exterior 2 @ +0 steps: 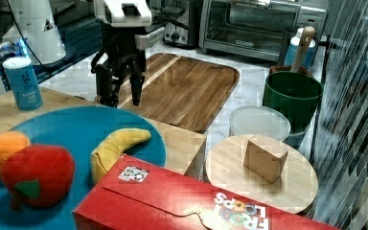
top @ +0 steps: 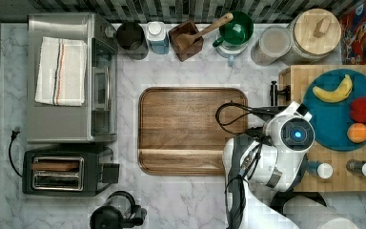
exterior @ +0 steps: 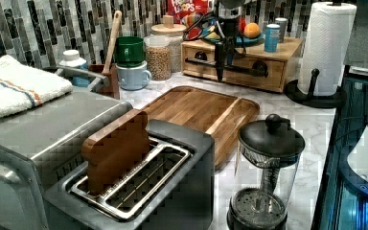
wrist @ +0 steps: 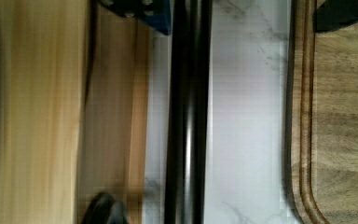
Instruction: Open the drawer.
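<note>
The drawer (exterior: pixel 235 72) is the front of a light wood box at the top view's right, and its front looks flush with the box. Its long black bar handle (wrist: pixel 188 112) runs along the front, also seen as the handle (exterior: pixel 242 69) and the handle (top: pixel 273 93). My gripper (exterior 2: pixel 121 93) hangs fingers-down at the drawer front and is open. In the wrist view the gripper (wrist: pixel 240 14) straddles the handle, one finger (wrist: pixel 140 11) near the wood front and the other over the tray's rim. Nothing is gripped. My gripper (exterior: pixel 224 60) reaches down over the bar.
A dark brown wooden tray (top: pixel 193 131) lies on the marble right beside the drawer front. On top of the box sits a blue plate (top: pixel 331 126) with toy fruit, plus shakers. A paper towel roll (exterior: pixel 326 48) stands next to the box. Jars and cups line the backsplash.
</note>
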